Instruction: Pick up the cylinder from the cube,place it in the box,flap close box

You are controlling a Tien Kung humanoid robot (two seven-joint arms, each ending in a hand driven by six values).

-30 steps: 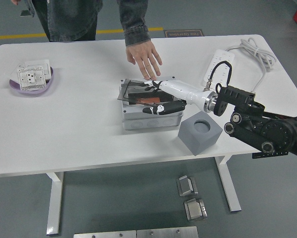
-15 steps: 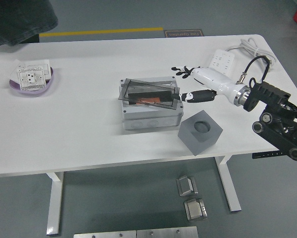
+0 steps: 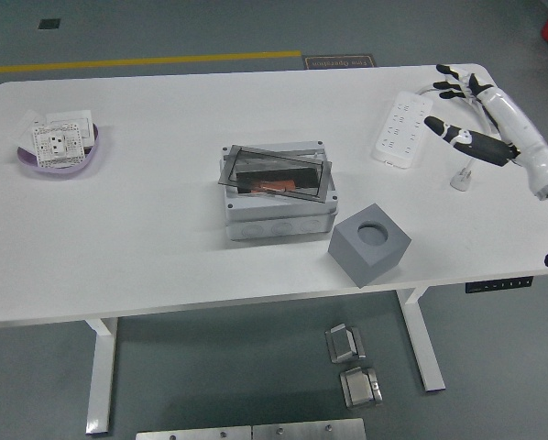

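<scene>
A grey box [image 3: 279, 203] stands mid-table with its dark-framed clear lid [image 3: 276, 174] lying down over it, slightly askew. Something orange-red shows through the lid [image 3: 272, 187]. A grey cube [image 3: 369, 244] with an empty round hole in its top sits to the box's right. My right hand [image 3: 455, 105], white with black fingertips, hovers far right over the table, near the power strip, fingers spread and empty. The left arm is out of view.
A white power strip [image 3: 402, 126] with cable and a loose plug [image 3: 461, 179] lies at the right rear. A purple dish [image 3: 61, 147] holding a white socket plate sits far left. Metal parts lie on the floor below.
My right hand has drawn back from the box to the table's far right. The person who reached toward the box has left the view. The lid lies down over the box.
</scene>
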